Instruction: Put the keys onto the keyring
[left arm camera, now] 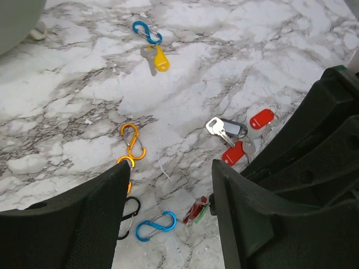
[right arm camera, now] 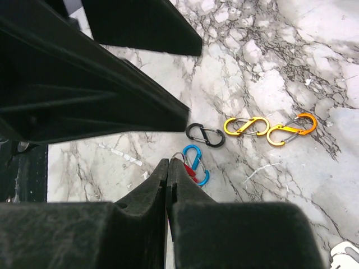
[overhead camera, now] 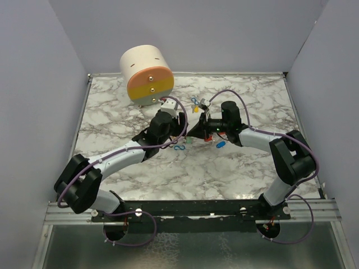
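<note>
**Most keys lie flat on the marble; left fingers apart, right fingers shut**

Left fingers stand apart above the desk, with nothing between them. Right fingers are pressed together. Their tip sits at a red key, which hangs above the desk, clear of a blue clip. That key is pinched. Seen from the left wrist, its long axis runs lower left to upper right, with a green piece alongside.

Yellow key is farther out on the desk, just below a second blue clip. Its long axis runs near up-down in that view, narrow end toward the clip.

There is a cluster beside the right arm. The upper red key and lower red key both slant lower left to upper right. The silver key slants the other way.

Top view: blue key lies near the right arm, tilted.

Black clip and orange clips lie in a row, near the first blue clip.
</note>
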Controlling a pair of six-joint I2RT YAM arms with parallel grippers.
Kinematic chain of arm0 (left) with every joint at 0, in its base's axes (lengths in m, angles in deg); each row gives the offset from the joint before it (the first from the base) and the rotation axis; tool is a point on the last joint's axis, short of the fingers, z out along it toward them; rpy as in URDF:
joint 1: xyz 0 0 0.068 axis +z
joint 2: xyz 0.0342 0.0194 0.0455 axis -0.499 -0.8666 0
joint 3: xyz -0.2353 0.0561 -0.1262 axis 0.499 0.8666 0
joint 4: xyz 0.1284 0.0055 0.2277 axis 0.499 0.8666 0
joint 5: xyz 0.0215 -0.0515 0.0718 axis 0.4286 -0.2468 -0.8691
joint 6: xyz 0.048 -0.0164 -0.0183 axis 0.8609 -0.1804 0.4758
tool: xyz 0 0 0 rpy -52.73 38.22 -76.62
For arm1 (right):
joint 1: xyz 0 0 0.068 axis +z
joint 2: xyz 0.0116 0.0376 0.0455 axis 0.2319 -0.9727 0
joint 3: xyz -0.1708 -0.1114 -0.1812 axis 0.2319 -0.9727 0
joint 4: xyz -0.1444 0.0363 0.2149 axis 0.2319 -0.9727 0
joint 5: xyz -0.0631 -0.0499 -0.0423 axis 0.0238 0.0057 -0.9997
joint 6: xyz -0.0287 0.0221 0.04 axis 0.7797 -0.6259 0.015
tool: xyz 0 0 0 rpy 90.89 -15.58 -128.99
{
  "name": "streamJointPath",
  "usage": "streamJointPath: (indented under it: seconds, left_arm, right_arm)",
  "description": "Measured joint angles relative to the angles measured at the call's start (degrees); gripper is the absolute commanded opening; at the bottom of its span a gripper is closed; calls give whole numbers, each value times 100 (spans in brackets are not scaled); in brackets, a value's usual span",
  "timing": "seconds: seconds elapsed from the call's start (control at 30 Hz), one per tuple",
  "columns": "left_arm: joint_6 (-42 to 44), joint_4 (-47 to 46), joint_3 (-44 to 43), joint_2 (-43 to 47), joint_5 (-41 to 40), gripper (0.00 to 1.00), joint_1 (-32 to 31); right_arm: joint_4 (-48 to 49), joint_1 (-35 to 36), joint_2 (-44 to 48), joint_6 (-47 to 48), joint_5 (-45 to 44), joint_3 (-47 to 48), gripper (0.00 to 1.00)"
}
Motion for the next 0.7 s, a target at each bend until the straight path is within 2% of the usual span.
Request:
streamJointPath:
  seconds: [0.3,0.47,0.7]
  left_arm:
    - [-153,179,337,885,-815,68,-4]
    - [-153,310,413,942,-938,70,-4]
    - [-151,334,516,944,-973,70,-7]
  right_arm:
    - [-127,0,-57,-63,-581,332,1]
    - [-140,0,-286,-267,-1178,695,1]
    - [-345,-70,-1045,-472,-2262,1725,1]
